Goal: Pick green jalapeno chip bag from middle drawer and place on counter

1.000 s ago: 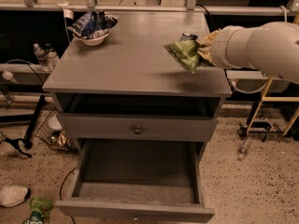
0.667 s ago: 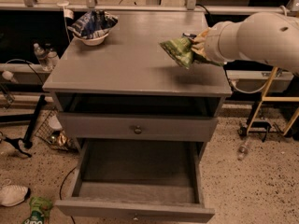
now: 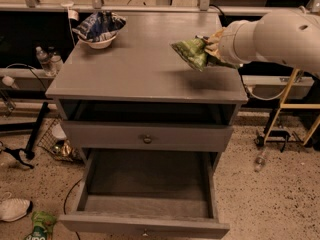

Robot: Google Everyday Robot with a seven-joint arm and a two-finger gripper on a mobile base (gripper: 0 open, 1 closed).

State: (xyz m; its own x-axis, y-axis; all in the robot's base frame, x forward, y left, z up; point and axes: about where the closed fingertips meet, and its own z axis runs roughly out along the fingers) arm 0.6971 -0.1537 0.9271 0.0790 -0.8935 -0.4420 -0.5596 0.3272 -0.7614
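The green jalapeno chip bag point(image 3: 191, 53) hangs in my gripper point(image 3: 212, 46) a little above the right part of the counter point(image 3: 140, 69). The gripper comes in from the right on a thick white arm point(image 3: 272, 36) and is opening at the bag's right end. The bag casts a shadow on the counter just below it. The middle drawer point(image 3: 147, 194) is pulled wide open at the bottom of the cabinet, and its inside shows nothing in it.
A white bowl point(image 3: 100, 40) holding a dark-blue packet point(image 3: 101, 24) stands at the counter's back left. A closed drawer front with a round knob point(image 3: 147, 139) sits above the open drawer. Bottles point(image 3: 47, 59), a shoe point(image 3: 14, 209) and a green packet point(image 3: 40, 225) lie at the left.
The arm has carried the chip bag leftward and a little further over the counter. The gripper is opening to let the bag go. The drawer has not moved.
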